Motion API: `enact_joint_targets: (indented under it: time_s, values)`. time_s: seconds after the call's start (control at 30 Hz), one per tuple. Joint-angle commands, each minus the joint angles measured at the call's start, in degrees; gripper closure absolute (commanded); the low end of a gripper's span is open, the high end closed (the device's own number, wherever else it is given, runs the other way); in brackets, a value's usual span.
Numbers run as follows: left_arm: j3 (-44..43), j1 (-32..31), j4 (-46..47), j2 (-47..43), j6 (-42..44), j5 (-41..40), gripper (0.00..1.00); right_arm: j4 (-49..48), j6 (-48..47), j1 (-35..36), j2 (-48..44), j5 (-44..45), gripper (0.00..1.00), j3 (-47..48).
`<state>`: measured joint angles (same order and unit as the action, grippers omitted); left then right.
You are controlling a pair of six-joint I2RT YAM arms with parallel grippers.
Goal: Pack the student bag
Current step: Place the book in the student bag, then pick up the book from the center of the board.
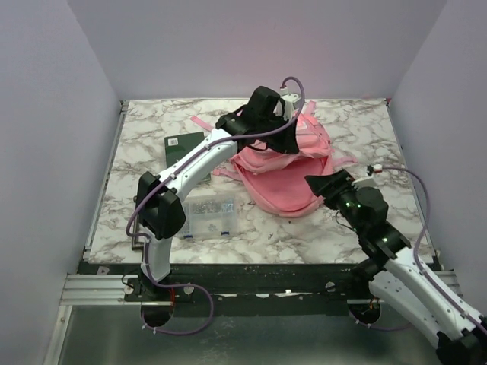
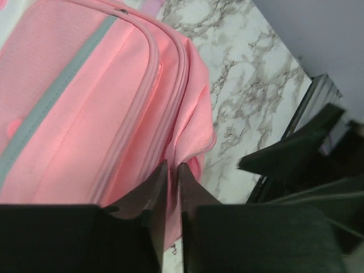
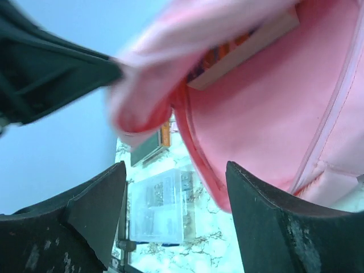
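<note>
Left gripper [image 2: 172, 169]: fingers drawn narrow, nipping a fold of pink fabric by the zip seam at their tips.
Right gripper [image 3: 175, 170]: fingers spread wide with nothing between them, aimed up under the lifted lip.
Student bag [image 1: 285, 175]: lies on the marble table [image 1: 304, 236]. Its body spreads beyond and to one side of the left fingertips, and its open mouth hangs just above and ahead of the right fingers.
Book [image 3: 244, 51]: already inside the bag, its edge showing above the right fingers, deep in the mouth.
Clear compartment box [image 3: 156, 207]: on the table beyond the gap between the right fingers, apart from the bag.
Dark green slab [image 1: 186, 150]: flat on the table past the box; what it is cannot be told.
Likely step: the left gripper holds the mouth open while the right works at it.
Risk, slip: the pinch is on thin fabric alone, so a tug could free it and the mouth would fall shut.
Risk, snag: the wide right fingers sit close under the lip and could catch the seam and drag the bag.
Risk, spill: lifting the lip too far may tip the book back out.
</note>
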<state>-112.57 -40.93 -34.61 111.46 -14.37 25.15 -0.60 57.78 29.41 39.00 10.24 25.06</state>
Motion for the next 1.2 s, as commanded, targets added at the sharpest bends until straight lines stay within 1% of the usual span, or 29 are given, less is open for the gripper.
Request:
enact_joint_targets:
  time_s: [0.0, 0.07, 0.1, 0.13, 0.17, 0.2, 0.27, 0.37, 0.47, 0.5, 0.57, 0.6, 0.67, 0.77, 0.87, 0.93, 1.0, 1.17]
  values:
    - [3.85, 0.55, 2.99, -2.37, -1.7, 2.48, 0.66, 15.49, -9.53, -0.26, -8.33, -0.36, 0.21, 6.34]
    - [7.59, 1.39, 2.97, -5.65, -1.55, 2.29, 0.51, 15.25, -15.42, -0.23, -5.64, -2.04, 0.13, 10.51]
    - [9.56, 1.97, 3.04, -8.15, -1.45, 2.42, 0.4, 15.49, -18.18, -0.24, -2.37, -3.16, 0.13, 13.4]
    - [12.35, 2.97, 3.29, -10.27, -1.41, 2.88, 0.25, 15.62, -20.8, -0.24, 1.31, -5.26, 0.12, 15.62]
    - [14.38, 4.22, 3.61, -13.1, -1.36, 3.21, 0.15, 15.44, -22.29, -0.23, 4.39, -7.24, 0.12, 17.99]
    - [17.14, 5.51, 3.82, -15.96, -1.32, 3.33, 0.09, 13.74, -23.68, -0.17, 7.5, -9.63, 0.12, 19.33]
    - [21.82, 9.07, 3.94, -21.36, -0.99, 2.5, 0.02, 8.25, -24.42, -0.08, 12.83, -16.34, 0.12, 20.79]
    - [29.69, 17.46, 4.27, -28.58, -2.13, -0.18, 0.01, 3.44, -23.95, 0.59, 23.01, -24.27, 0.13, 25.33]
    - [37.0, 28.93, 4.36, -33.85, -6.19, -3.01, 0.02, -6.18, -21.75, 4.21, 31.3, -25.69, 0.13, 27.51]
    - [39.74, 32.81, 4.65, -34.9, -7.82, -3.29, 0.02, -8.07, -21.39, 5.71, 34.65, -26.22, 0.13, 29.07]
    - [44.77, 41.25, 7.5, -36.09, -11.27, -1.61, 0.02, -8.14, -21.42, 9.26, 42.28, -25.61, 0.14, 34.27]
    - [46.14, 46.45, 8.26, -35.8, -13.24, 0.76, 0.02, -8.13, -21.76, 11.11, 45.48, -24.83, 0.14, 37.13]
    - [47.59, 52.23, 10.06, -33.7, -14.41, 3.7, 0.03, -10.52, -21.42, 14.06, 52.27, -25.06, 0.14, 41.13]
    - [45.65, 55.29, 9.99, -27.24, -12.88, 1.75, 0.04, -15.62, -16.83, 15.37, 62.52, -27.83, 0.16, 46.02]
    - [43.89, 56.61, 9.87, -21.01, -13.11, 2.5, 0.07, -16.08, -15.56, 16.54, 71.11, -26.82, 0.17, 51.56]
    - [43.18, 56.59, 9.81, -17.84, -12.57, 1.17, 0.08, -15.77, -14.96, 16.73, 75.76, -26.52, 0.18, 54.99]
    - [42.7, 56.67, 9.04, -15.03, -14.21, -1.59, 0.08, -14.18, -14.88, 16.82, 79.85, -26.01, 0.21, 58.72]
    - [41.56, 56.57, 9.12, -8.73, -17.65, 2.07, 0.08, -11.29, -16.77, 16.83, 85.38, -22.13, 0.23, 61.79]
